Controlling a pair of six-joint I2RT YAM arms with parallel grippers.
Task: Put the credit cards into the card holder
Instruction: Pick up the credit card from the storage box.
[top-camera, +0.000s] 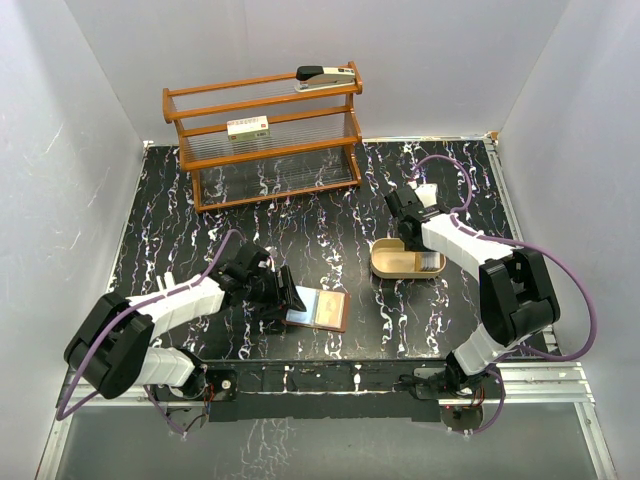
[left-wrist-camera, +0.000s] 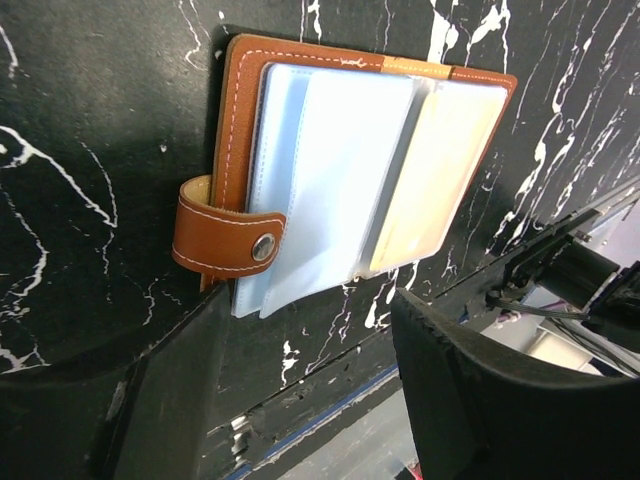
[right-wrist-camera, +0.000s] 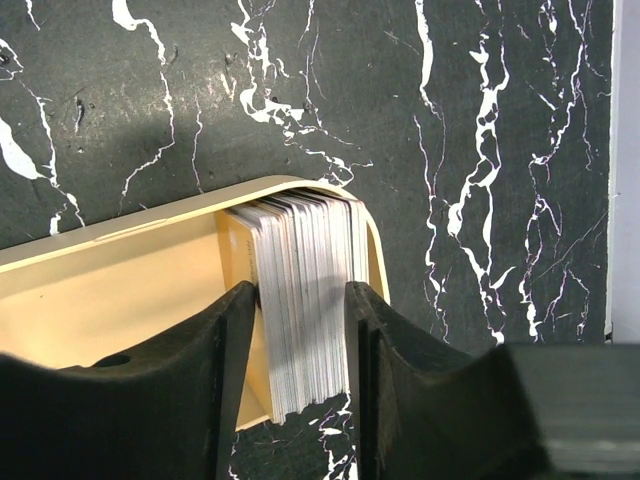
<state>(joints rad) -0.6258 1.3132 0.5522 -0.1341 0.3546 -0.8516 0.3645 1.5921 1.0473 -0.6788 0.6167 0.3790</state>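
The credit cards (right-wrist-camera: 305, 310) stand on edge inside the tray (right-wrist-camera: 120, 295). The card holder (top-camera: 320, 309) lies on the bench (top-camera: 330, 215) left of the tray, nearer; the rack (top-camera: 265, 150) stands behind it, leftward.

Brown leather on the card holder (left-wrist-camera: 240, 130), fine-grained, with pale stitching down the edge. Shiny metal snap (left-wrist-camera: 264, 247) on the tab. Inside, clear plastic sleeves (left-wrist-camera: 340, 170), smooth and glossy. Thin plastic credit cards (right-wrist-camera: 300, 250), whitish edges, standing in a smooth matt tan tray (right-wrist-camera: 120, 290). Matt black plastic on the fingers (right-wrist-camera: 190, 390) of the right gripper (right-wrist-camera: 300, 298). Black marble-look table (top-camera: 180, 240), white-veined, slight sheen. Varnished wood on the rack (top-camera: 270, 148), warm gloss.
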